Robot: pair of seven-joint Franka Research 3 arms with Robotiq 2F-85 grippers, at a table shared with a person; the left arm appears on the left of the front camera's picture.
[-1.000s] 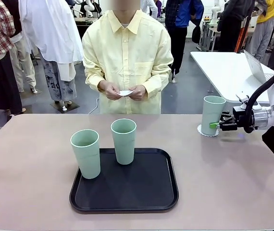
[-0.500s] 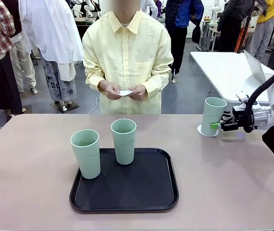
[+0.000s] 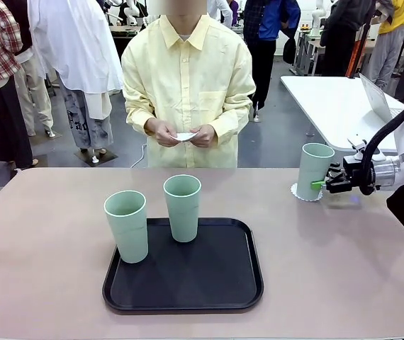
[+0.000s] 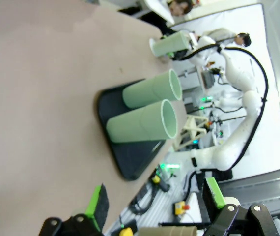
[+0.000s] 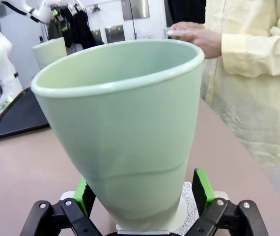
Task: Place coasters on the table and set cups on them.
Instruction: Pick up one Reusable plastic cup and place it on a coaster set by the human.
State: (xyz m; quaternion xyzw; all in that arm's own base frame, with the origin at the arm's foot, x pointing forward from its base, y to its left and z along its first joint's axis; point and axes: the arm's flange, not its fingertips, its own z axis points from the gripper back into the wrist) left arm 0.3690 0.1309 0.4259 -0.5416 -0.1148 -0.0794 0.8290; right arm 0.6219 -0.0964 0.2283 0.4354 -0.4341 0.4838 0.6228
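The right gripper (image 5: 142,199) stands open. Its green pads (image 5: 202,189) flank the base of a tall pale mint-green plastic cup (image 5: 125,123) without clamping it, and a thin gap shows at one pad. This cup stands upright on a thin white lacy round coaster (image 3: 296,193) on the beige-pink table (image 3: 344,255). Well off to the gripper's left, a second cup (image 3: 182,207) stands on a black rounded-square tray (image 3: 188,283) and a third cup (image 3: 126,227) stands at the tray's left edge. The left gripper (image 4: 154,201) is wide open and holds nothing. Across the table, a person's hands (image 3: 203,136) hold a small white item.
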